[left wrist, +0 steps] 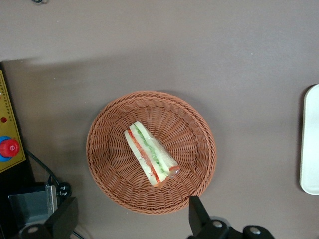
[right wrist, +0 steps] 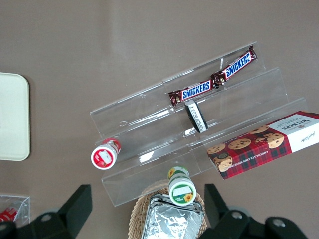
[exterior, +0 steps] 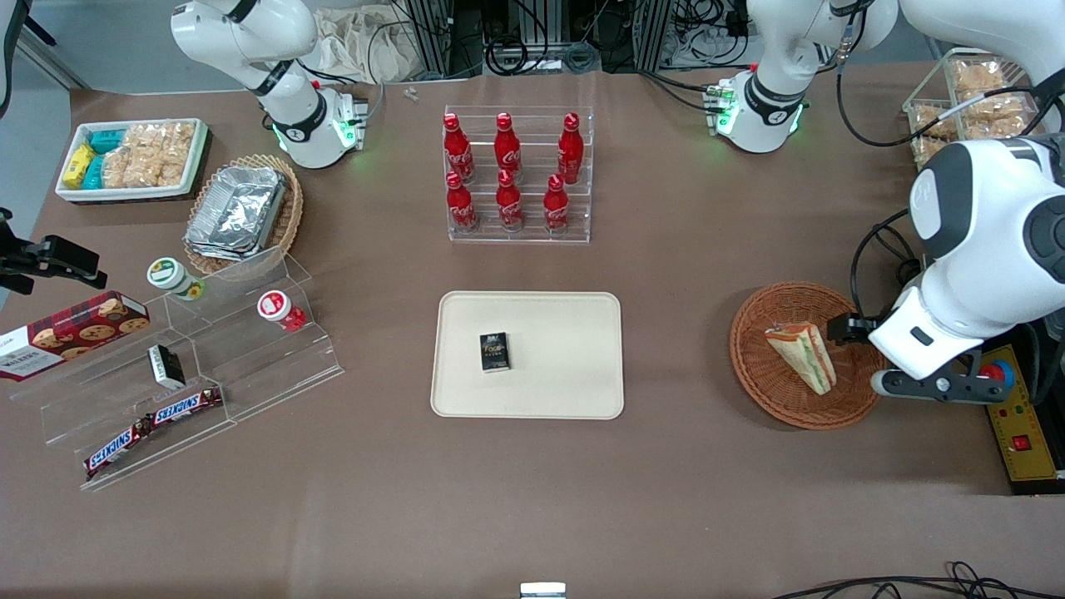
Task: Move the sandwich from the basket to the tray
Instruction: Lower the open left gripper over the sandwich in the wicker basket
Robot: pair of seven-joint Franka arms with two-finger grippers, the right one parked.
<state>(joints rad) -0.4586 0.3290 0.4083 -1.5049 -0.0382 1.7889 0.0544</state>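
The sandwich (exterior: 803, 356), a clear-wrapped wedge of white bread with green and red filling, lies in the round reddish-brown basket (exterior: 749, 366) toward the working arm's end of the table. It also shows in the left wrist view (left wrist: 151, 154), lying across the middle of the basket (left wrist: 109, 174). My left gripper (exterior: 847, 329) hangs above the basket's rim, apart from the sandwich. Its fingers (left wrist: 197, 215) stand wide open and hold nothing. The cream tray (exterior: 566, 383) lies mid-table with a small black box (exterior: 494, 351) on it; its edge shows in the left wrist view (left wrist: 311, 149).
A yellow control box with a red button (exterior: 1019, 416) sits beside the basket at the table's end. A clear rack of red cola bottles (exterior: 516, 175) stands farther from the camera than the tray. A clear stepped shelf (exterior: 191, 374) with snacks lies toward the parked arm's end.
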